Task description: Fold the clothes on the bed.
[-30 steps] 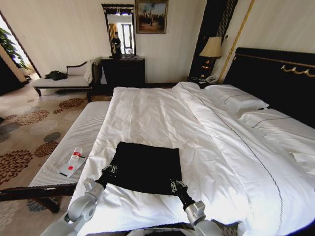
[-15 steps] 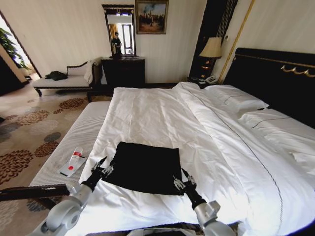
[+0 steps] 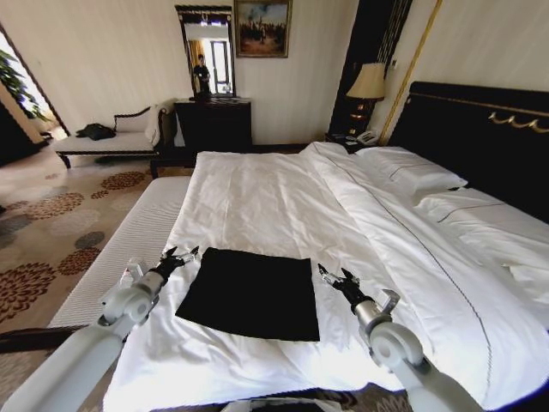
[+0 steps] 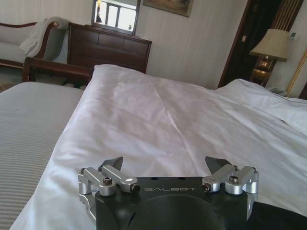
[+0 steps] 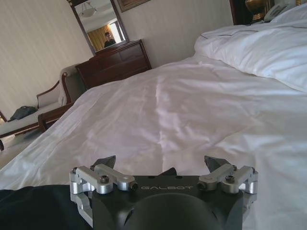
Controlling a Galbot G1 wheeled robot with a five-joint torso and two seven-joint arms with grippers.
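The black T-shirt [image 3: 250, 293] lies folded into a neat rectangle on the white duvet [image 3: 283, 197], near the foot edge of the bed [image 3: 480, 137]. The left pincer [image 3: 178, 256] hovers just off the shirt's left far corner, fingers spread and empty. The right pincer [image 3: 337, 278] hangs beside the right edge, fingers likewise apart, gripping nothing.

The right gripper [image 5: 163, 165] is spread wide above the white duvet [image 5: 192, 110], the black T-shirt [image 5: 33, 206] beside it.
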